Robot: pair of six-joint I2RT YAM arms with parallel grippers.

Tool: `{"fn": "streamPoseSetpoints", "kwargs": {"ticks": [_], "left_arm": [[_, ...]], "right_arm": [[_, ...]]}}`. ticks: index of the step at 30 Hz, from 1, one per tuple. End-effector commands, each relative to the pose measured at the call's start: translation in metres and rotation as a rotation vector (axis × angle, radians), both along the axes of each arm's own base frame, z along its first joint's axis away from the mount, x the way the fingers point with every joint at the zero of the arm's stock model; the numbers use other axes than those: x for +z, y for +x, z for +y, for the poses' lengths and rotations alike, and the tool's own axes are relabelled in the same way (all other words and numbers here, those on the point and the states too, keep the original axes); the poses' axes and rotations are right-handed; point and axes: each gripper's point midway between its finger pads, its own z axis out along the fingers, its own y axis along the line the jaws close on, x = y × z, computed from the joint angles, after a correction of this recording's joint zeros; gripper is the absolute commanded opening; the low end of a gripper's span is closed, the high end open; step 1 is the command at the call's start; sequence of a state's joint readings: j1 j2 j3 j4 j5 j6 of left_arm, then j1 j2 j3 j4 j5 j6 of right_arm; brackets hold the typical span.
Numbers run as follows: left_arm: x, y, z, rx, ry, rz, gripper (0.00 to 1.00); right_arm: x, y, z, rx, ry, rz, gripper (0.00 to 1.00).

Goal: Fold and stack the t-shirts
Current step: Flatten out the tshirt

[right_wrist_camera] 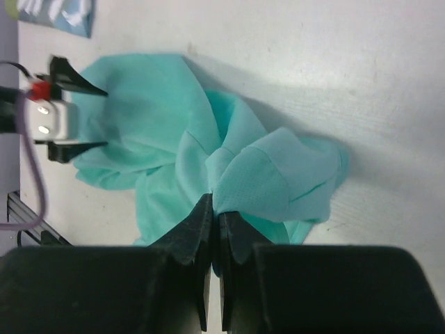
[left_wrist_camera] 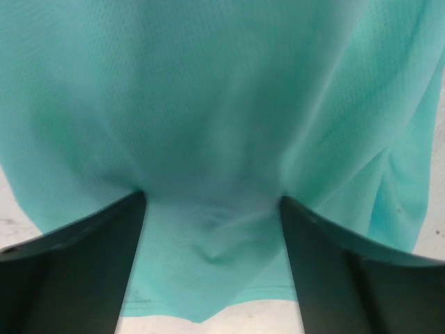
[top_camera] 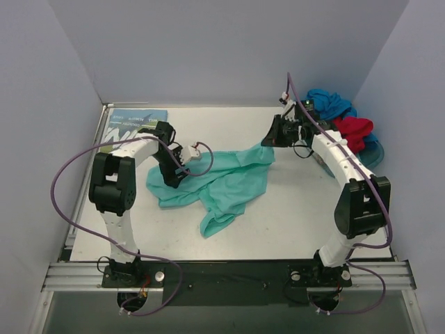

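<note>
Mint-green cloth t-shirt (top_camera: 233,184) lies crumpled mid-way across the white counter (top_camera: 299,209), not yet folded. A blue-teal lettered t-shirt (top_camera: 135,125) looks folded at the far left, while the red t-shirt (top_camera: 353,131) and bright blue t-shirt (top_camera: 327,103) are heaped far right, so most work remains. The right fingers (right_wrist_camera: 214,219) are clenched on the green shirt's far corner. The left fingers (top_camera: 172,175), bent low, straddle its left side, spread apart.

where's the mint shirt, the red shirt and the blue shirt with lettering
mint-green shirt (top_camera: 236,182), top external view, middle of the spread cloth
red shirt (top_camera: 354,129), top external view, top of the bunched heap
lettered blue-teal shirt (top_camera: 128,122), top external view, its printed face
</note>
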State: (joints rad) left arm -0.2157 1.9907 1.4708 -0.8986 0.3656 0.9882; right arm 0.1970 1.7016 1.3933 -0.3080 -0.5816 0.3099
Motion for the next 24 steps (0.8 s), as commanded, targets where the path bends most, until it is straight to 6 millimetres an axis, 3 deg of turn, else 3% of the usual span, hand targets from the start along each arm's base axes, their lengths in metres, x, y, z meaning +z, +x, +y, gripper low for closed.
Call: {"fn": "streamPoseSetpoints", "kwargs": {"ticks": [1,2,3,4,5,6,7,8,9,10,14,19,21,24], "left_arm": [[-0.001,0.012,-0.001,-0.062,0.079,-0.112,0.7],[0.002,0.012,-0.005,-0.063,0.065,-0.113,0.55],[0.011,0.013,-0.009,-0.053,0.053,-0.115,0.25],[0.033,0.026,-0.016,-0.031,0.027,-0.163,0.0],[0.045,0.027,-0.019,0.028,0.001,-0.149,0.0],[0.086,0.045,-0.031,0.052,-0.067,-0.222,0.0],[0.102,0.043,-0.033,0.095,-0.106,-0.203,0.0],[0.145,0.051,-0.043,0.099,-0.183,-0.263,0.0],[0.168,0.055,-0.046,0.137,-0.222,-0.286,0.0],[0.203,0.056,-0.051,0.135,-0.269,-0.339,0.0],[0.293,0.04,-0.058,0.151,-0.392,-0.464,0.0],[0.36,0.001,-0.064,0.108,-0.51,-0.54,0.0],[0.37,-0.009,-0.063,0.113,-0.526,-0.553,0.0],[0.357,-0.002,-0.056,0.162,-0.485,-0.571,0.0]], "right_arm": [[0.111,0.013,-0.003,-0.022,0.029,-0.288,0.0],[0.128,0.012,-0.005,-0.026,0.028,-0.334,0.0],[0.149,0.013,-0.006,-0.023,0.024,-0.394,0.0],[0.173,0.013,-0.011,-0.038,0.02,-0.457,0.0],[0.184,0.013,-0.015,-0.045,0.007,-0.495,0.0],[0.21,0.009,-0.02,-0.056,0.008,-0.562,0.0],[0.22,0.009,-0.024,-0.069,0.006,-0.586,0.0],[0.245,0.005,-0.032,-0.089,0.007,-0.651,0.0],[0.255,0.004,-0.038,-0.109,-0.002,-0.68,0.0],[0.279,-0.004,-0.044,-0.124,0.001,-0.746,0.0],[0.346,-0.037,-0.064,-0.165,-0.032,-0.961,0.0],[0.402,-0.094,-0.079,-0.193,-0.057,-1.172,0.0],[0.408,-0.106,-0.084,-0.211,-0.064,-1.203,0.0],[0.395,-0.103,-0.085,-0.223,-0.064,-1.169,0.0]]}}
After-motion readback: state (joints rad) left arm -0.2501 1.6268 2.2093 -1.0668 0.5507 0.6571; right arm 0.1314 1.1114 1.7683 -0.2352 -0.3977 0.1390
